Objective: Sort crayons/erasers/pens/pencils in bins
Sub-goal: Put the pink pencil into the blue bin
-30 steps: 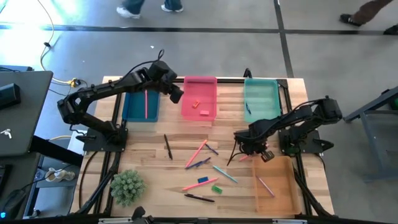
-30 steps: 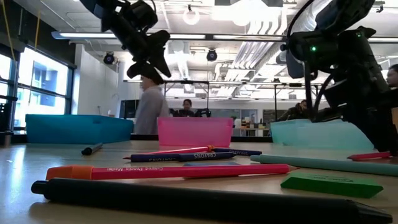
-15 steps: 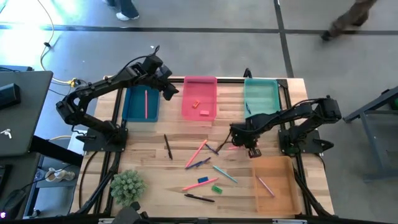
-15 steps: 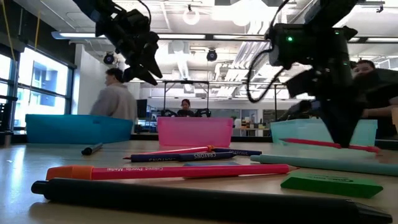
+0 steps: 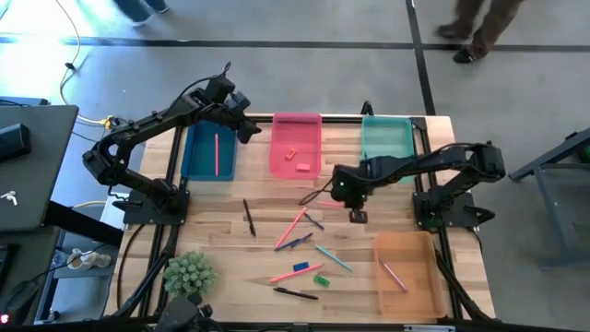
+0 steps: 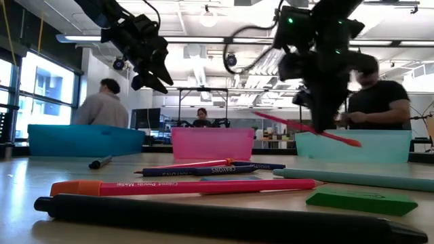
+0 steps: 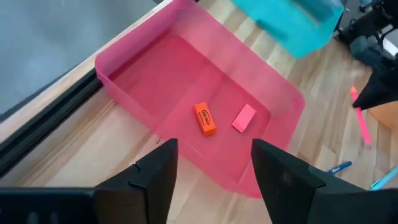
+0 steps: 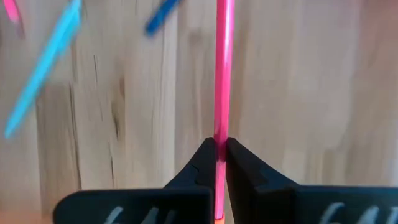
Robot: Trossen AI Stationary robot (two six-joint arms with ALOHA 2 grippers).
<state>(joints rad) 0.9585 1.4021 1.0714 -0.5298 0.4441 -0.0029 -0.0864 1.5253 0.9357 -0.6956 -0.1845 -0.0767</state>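
Observation:
My right gripper (image 5: 341, 191) is shut on a long thin pink stick (image 6: 298, 127), held up over the table near the teal-green bin (image 5: 387, 143). My left gripper (image 7: 211, 168) is open and empty, high over the gap between the dark blue bin (image 5: 209, 152) and the pink bin (image 5: 296, 145). An orange eraser (image 7: 204, 118) and a pink eraser (image 7: 244, 117) lie in the pink bin. A blue eraser (image 5: 300, 267) and a green eraser (image 5: 321, 278) lie on the table. The orange bin (image 5: 406, 272) stands at the near right. My right gripper pinches the pink stick's shaft (image 8: 220, 138) between its two fingertips, nearer one end than the middle. The fingers come from above and lie across the stick. The stick is lifted clear of the table and tilts, one end (image 6: 356, 142) lower than the other.
Loose sticks lie mid-table: a black pen (image 5: 249, 218), a pink crayon (image 5: 293, 226), blue crayons (image 5: 295, 243), a teal pencil (image 5: 332, 257), a black pen (image 5: 295, 293). A green plant (image 5: 189, 277) stands near left. People move in the room behind.
My right gripper has lifted the pink stick off the table beside the orange bin and carried it up and toward the far left; the stick now hangs tilted, clear of the table. My left gripper has drawn back toward the far left, away from the pink bin.

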